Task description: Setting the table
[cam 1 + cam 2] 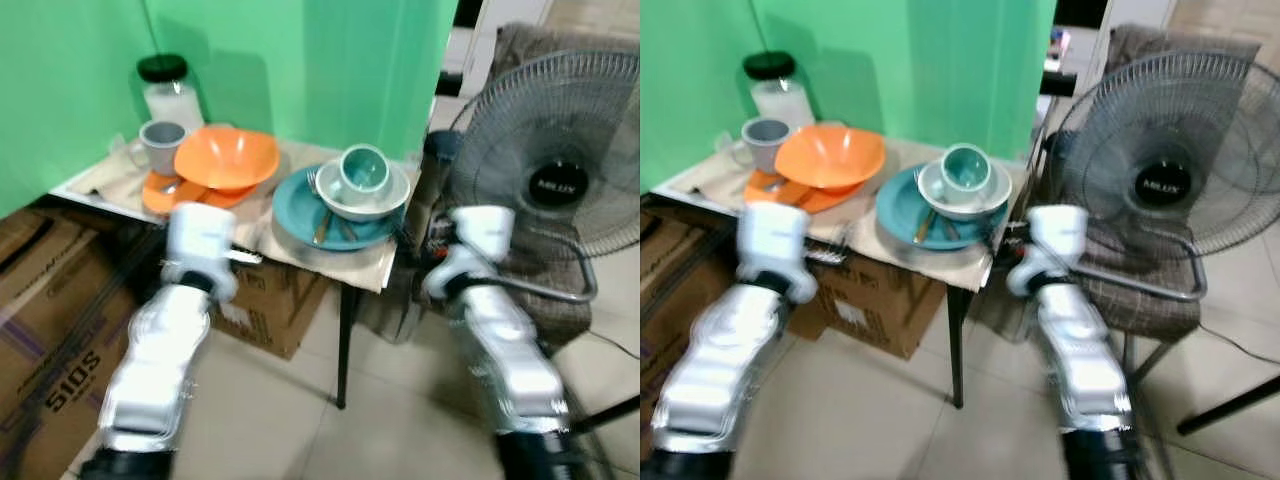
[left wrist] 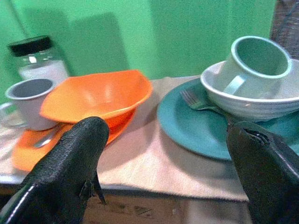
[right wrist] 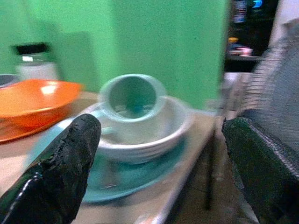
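Both grippers, left point(image 2: 163, 172) & right point(image 3: 154, 172), fingers spread, approach worktop point(image 1: 300, 245); should lift teal mug point(image 1: 362, 168) at 1 o'clock first.

Two silver, ribbed arms end in white, boxy wrist housings. Left hand point(image 2: 163, 154) and right hand point(image 3: 159, 158): broad black fingers, apparently coarse-textured, though blurred.
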